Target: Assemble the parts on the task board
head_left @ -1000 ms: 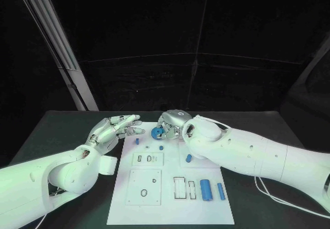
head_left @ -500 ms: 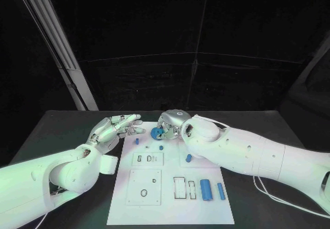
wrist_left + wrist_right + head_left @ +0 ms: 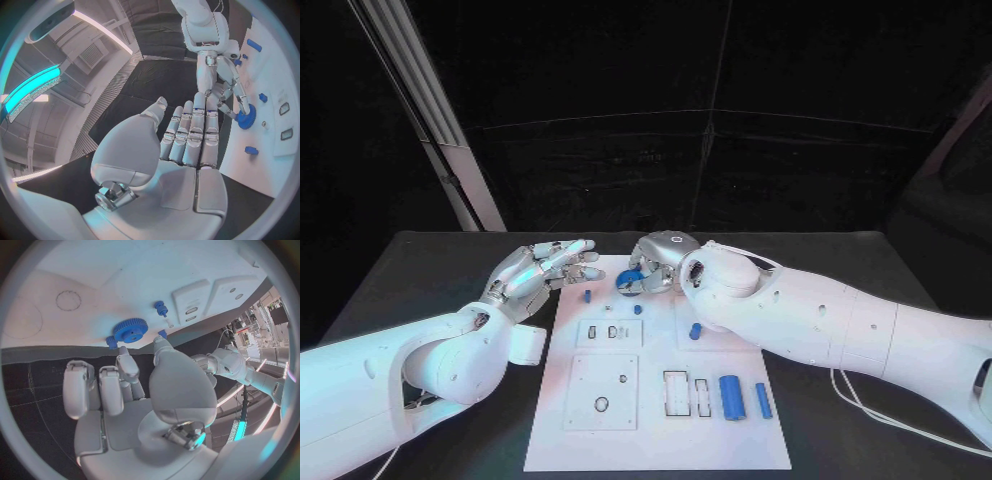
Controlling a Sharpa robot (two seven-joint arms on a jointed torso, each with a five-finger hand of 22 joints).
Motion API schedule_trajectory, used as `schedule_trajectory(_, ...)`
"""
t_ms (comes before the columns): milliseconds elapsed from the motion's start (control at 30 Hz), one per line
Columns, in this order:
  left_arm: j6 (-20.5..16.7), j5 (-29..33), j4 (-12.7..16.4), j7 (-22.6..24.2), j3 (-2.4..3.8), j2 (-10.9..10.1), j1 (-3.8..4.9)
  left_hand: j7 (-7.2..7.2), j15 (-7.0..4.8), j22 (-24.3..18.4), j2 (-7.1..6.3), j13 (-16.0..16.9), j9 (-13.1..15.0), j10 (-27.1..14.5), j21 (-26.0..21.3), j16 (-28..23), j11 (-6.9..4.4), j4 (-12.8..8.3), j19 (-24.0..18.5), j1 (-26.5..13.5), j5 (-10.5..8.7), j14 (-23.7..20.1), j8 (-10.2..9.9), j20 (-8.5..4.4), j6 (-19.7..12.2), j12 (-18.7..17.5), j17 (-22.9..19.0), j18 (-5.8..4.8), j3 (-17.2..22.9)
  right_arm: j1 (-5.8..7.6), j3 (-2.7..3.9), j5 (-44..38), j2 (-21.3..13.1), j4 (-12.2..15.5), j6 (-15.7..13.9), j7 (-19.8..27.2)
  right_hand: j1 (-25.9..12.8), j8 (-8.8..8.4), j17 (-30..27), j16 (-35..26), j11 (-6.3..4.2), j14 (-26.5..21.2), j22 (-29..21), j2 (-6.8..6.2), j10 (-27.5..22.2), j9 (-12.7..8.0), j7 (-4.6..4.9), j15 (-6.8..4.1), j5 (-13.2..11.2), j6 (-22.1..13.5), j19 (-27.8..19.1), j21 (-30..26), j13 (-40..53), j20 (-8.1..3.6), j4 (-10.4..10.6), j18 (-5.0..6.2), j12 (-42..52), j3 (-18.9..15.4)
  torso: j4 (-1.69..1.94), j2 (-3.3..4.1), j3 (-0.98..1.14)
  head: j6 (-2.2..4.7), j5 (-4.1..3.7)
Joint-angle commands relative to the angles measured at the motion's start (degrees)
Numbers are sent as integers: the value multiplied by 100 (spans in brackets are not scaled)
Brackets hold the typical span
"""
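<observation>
Head view: the right hand (image 3: 656,262) is pinching a blue gear (image 3: 630,279) over the far end of the task board (image 3: 661,440); the left hand (image 3: 535,272) is hovering beside it, fingers apart, holding nothing.

Left wrist view: the gear (image 3: 246,118) is looking light, rigid and toothed, best taken by its rim.

Right wrist view: a blue peg (image 3: 161,308) is standing just beside the gear (image 3: 130,330), likely crowding placement.
</observation>
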Motion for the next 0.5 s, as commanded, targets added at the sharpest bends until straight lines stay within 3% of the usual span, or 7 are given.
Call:
schedule_trajectory(33,96,-7,1,-4,5,7,9,26,-7,-11,17,-7,-7,27,-21,-18,23,-38,32,-50,11,34,-24,-9,23,-44,10,80,-5,11,1,89,1,-1,121,-12,-127,-21,596,-29,25,411,378,84,-29,7,3,45,108,-18,-7,-3,29,41,2,-100,27,-95,-1,1,-1,-7,-4)
schedule_trajectory(167,99,-7,-3,-7,5,8,9,26,-7,-11,17,-7,-7,27,-21,-18,23,-38,32,-50,11,34,-24,-9,23,-44,10,80,-5,11,1,120,-17,12,31,-11,-156,-18,607,-24,23,413,391,193,-17,11,0,46,197,-3,1,2,65,43,-3,-102,59,-164,0,1,0,-7,-8)
schedule_trajectory(300,104,-7,-6,-7,5,6,9,26,-7,-11,17,-7,-7,27,-21,-18,23,-38,32,-50,11,34,-24,-9,23,-44,10,80,-5,10,1,212,-135,108,-446,100,-31,-4,638,-11,7,421,431,299,62,22,-18,34,457,54,28,17,201,36,-34,-110,196,-213,3,-1,2,-4,-10)
schedule_trajectory(333,106,-7,-8,-7,5,4,9,26,-7,-11,17,-7,-7,27,-21,-18,23,-38,32,-50,11,34,-24,-9,23,-44,10,80,-5,9,2,350,-251,195,-724,231,60,-5,639,-11,2,421,436,309,86,23,-22,30,493,66,32,20,241,32,-60,-111,237,-215,3,-2,4,2,-16)
schedule_trajectory(400,107,-7,-11,-4,5,-3,9,26,-7,-11,17,-7,-7,27,-21,-18,23,-38,32,-50,11,34,-24,-9,23,-44,10,80,-5,7,3,642,-462,343,-1000,512,266,-6,633,-14,-7,420,438,322,114,25,-31,22,510,86,32,21,295,24,-116,-112,289,-226,-5,-9,7,14,-12)
schedule_trajectory(500,105,-7,-9,-1,5,-18,9,27,-5,-13,17,-7,-7,25,-23,-25,25,-39,32,-53,11,32,-28,-8,21,-49,11,80,-6,6,3,1249,-859,590,-1129,1007,796,-22,542,-63,-14,396,356,346,57,16,-32,13,337,62,-30,-14,252,11,-360,-92,223,-157,-31,-18,10,27,0)
